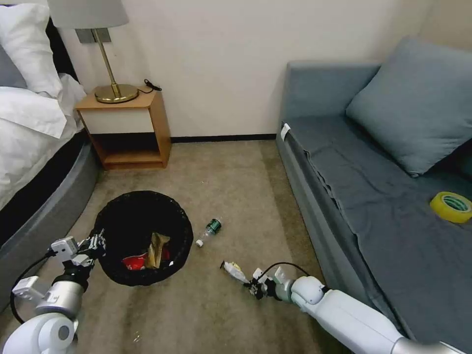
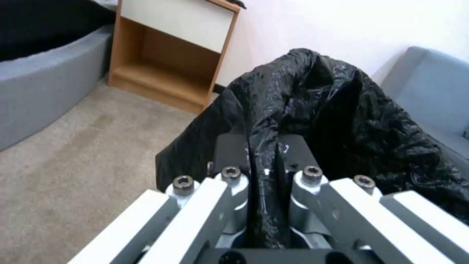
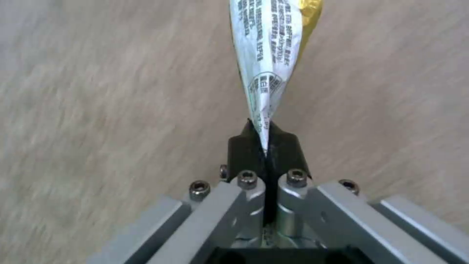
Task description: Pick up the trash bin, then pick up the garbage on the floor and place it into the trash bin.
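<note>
The trash bin (image 1: 142,236), lined with a crinkled black bag (image 2: 342,110), sits over the carpet left of centre. My left gripper (image 1: 96,243) is shut on its near-left rim, the bag pinched between its fingers (image 2: 293,154). Inside the bin lie a red-and-white carton (image 1: 133,262) and crumpled brown paper (image 1: 157,248). My right gripper (image 1: 253,285) is shut on the tip of a yellow-silver snack wrapper (image 1: 233,270), held just above the carpet right of the bin; the wrapper (image 3: 266,47) sticks out past the fingers (image 3: 244,146). A small clear green-labelled bottle (image 1: 209,231) lies on the floor beside the bin's right side.
A grey sofa (image 1: 373,187) with a cushion and a yellow tape roll (image 1: 451,206) runs along the right. A wooden nightstand (image 1: 128,128) with a lamp stands at the back left, next to the bed (image 1: 34,147). Open carpet (image 1: 226,172) lies between bin and wall.
</note>
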Tool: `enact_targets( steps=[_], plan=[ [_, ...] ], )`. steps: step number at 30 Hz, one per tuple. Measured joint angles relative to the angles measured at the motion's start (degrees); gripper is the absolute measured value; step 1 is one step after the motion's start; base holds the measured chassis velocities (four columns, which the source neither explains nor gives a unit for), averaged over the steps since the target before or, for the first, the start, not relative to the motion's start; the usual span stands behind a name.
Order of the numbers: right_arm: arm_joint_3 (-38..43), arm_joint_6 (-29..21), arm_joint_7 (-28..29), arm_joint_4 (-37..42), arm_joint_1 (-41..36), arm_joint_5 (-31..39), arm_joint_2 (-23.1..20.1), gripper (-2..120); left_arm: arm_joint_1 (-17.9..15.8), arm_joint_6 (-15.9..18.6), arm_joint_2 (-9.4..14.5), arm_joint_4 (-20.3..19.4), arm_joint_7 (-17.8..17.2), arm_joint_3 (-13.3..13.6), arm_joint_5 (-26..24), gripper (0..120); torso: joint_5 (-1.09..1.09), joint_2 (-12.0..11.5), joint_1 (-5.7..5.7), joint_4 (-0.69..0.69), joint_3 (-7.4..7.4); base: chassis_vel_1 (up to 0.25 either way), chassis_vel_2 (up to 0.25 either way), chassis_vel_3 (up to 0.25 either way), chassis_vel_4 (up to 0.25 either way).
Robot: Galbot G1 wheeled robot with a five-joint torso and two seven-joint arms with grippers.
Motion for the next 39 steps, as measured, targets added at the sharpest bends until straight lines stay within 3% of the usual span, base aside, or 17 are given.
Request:
enact_targets(
  steps=[7, 12, 17, 22, 30, 39],
  plan=[
    [2.2, 1.2, 3.8, 5.2, 2.0, 1.9, -1.5, 0, 0.3, -0.3, -0.5, 0.8, -0.2, 0.3, -0.4, 6, 0.0, 0.0, 0.0, -0.01, 0.01, 0.0, 0.0, 0.0, 0.0],
    [3.9, 1.5, 8.4, 13.7, 5.9, 4.3, -3.3, 0, 0.9, -0.4, -1.0, 1.0, -0.2, 0.9, -0.6, 6, -0.01, 0.0, 0.0, 0.01, 0.0, 0.0, 0.0, 0.0, 0.0],
    [4.6, 0.2, 14.8, 29.3, 11.3, 7.5, -5.1, 0, 0.9, -0.4, -0.8, 1.2, -0.3, 1.7, -0.5, 6, -0.03, 0.0, 0.0, 0.01, 0.0, 0.0, 0.0, 0.0, 0.0],
    [2.2, 0.4, 17.8, 35.7, 12.7, 9.2, -4.5, 0, 1.1, -0.4, -1.0, 0.9, -0.3, 2.4, 0.1, 6, -0.02, 0.0, 0.0, 0.0, 0.0, 0.0, 0.0, 0.0, 0.0],
    [-4.6, 0.5, 18.6, 41.7, 13.4, 10.8, -1.0, 0, 1.5, -0.1, -1.5, 0.1, -0.5, 4.2, 0.6, 6, -0.02, 0.0, 0.0, 0.01, 0.0, 0.0, 0.0, 0.0, 0.0],
    [-8.8, 1.0, 17.3, 41.2, 12.1, 7.6, 1.6, 0, 2.0, 0.3, -2.2, 0.2, -0.5, 5.1, 0.0, 6, -0.02, 0.0, 0.0, -0.01, 0.0, 0.0, 0.0, 0.0, 0.0]
  ],
)
